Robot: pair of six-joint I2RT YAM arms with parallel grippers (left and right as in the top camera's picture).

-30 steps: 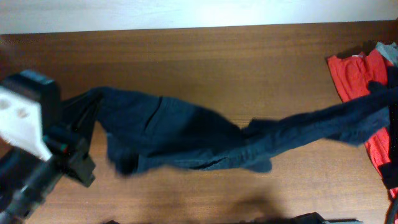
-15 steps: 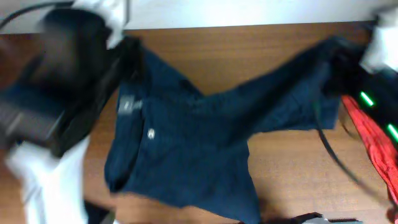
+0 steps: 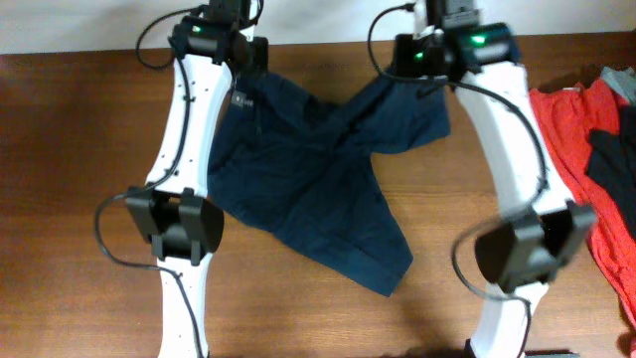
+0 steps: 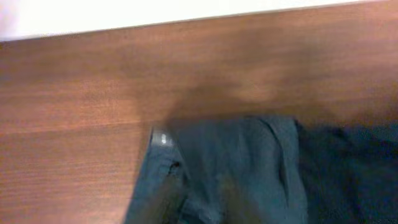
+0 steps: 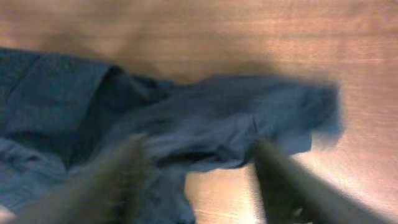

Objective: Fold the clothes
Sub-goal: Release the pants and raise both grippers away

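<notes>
lying spread out and wrinkled: dark navy clothes (image 3: 308,189).

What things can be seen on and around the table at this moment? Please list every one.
Navy garment: one, dark navy blue, spread wrinkled across the table's middle, between the two arms.
Red garment: one, bright red, at the table's right edge, partly out of frame.
Dark cloth: one, blackish, lying on the red garment.
Grey cloth: one, grey, far right corner; too small to identify.
Table: one, brown wood.
Left arm and right arm: two, white with black joints.
Left hand: black, over the garment's far left corner; fingers hidden.
Right hand: fingers apart above the garment's far right end.
</notes>
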